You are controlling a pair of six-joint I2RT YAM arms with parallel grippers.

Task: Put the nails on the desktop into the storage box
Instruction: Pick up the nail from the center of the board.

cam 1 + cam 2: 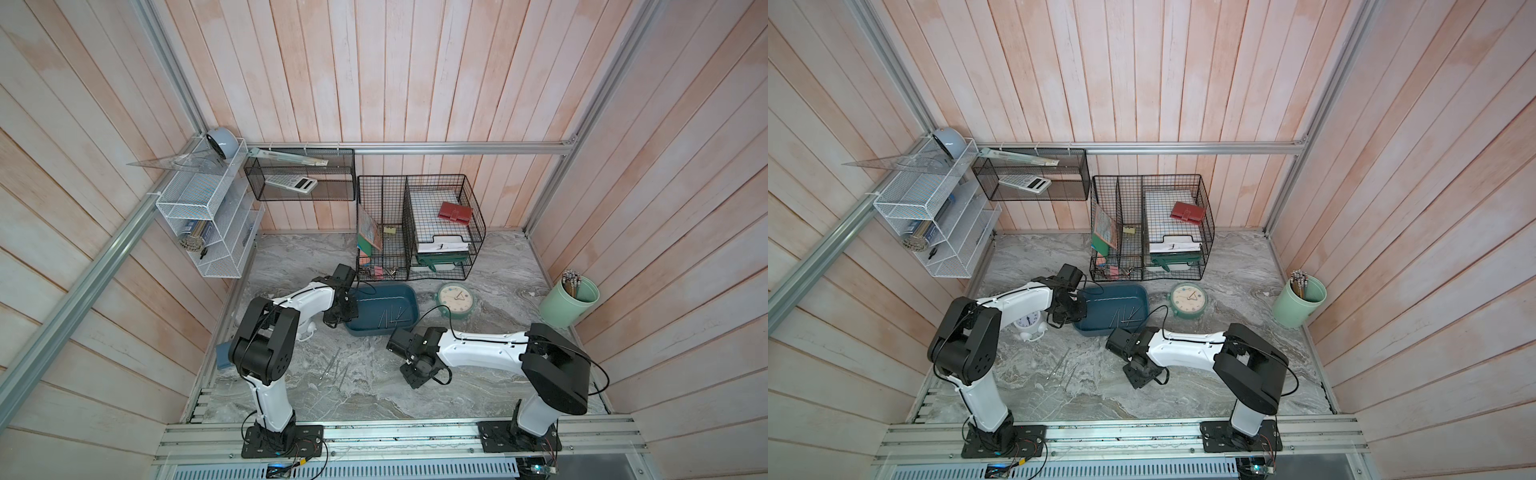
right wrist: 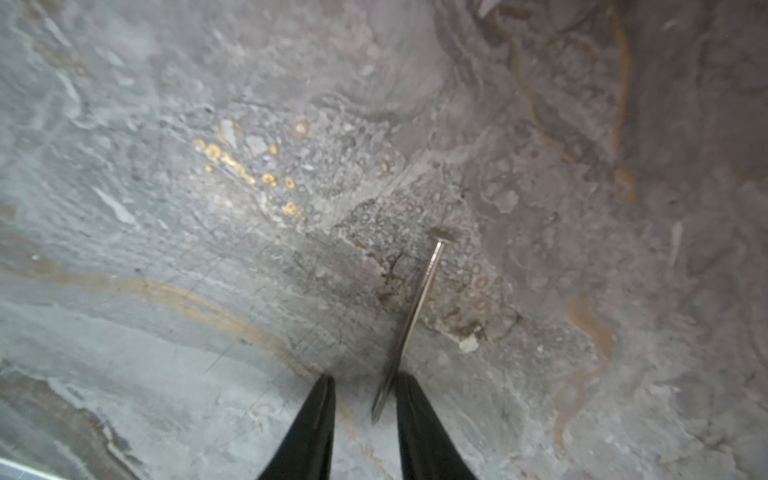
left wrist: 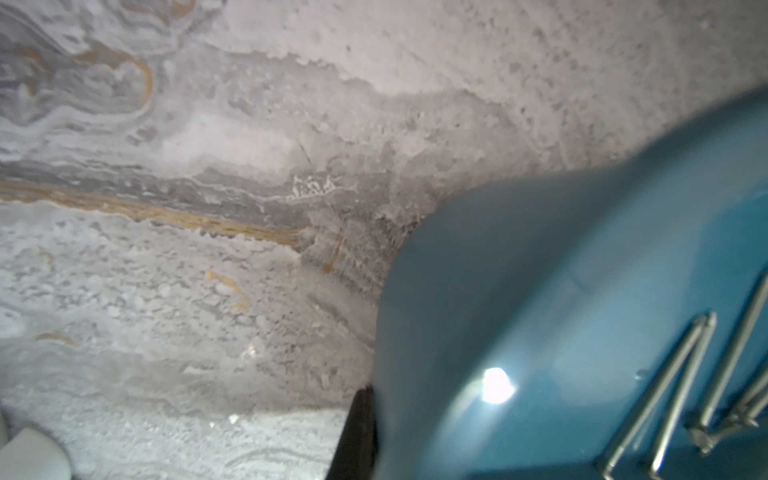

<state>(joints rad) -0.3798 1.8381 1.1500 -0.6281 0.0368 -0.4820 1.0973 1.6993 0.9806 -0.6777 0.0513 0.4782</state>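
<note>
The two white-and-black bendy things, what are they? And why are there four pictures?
They are two robot arms, the left arm and right arm, bolted at a marble desktop. Two pictures look down from above; two come from little cameras on the arms' wrists. Some nails already lie in the blue storage box; loose nails wait on the desktop. The left arm's jaws are shut, seemingly pinching the box's rim. The right arm's jaws are open around one nail, not gripping it yet.
</note>
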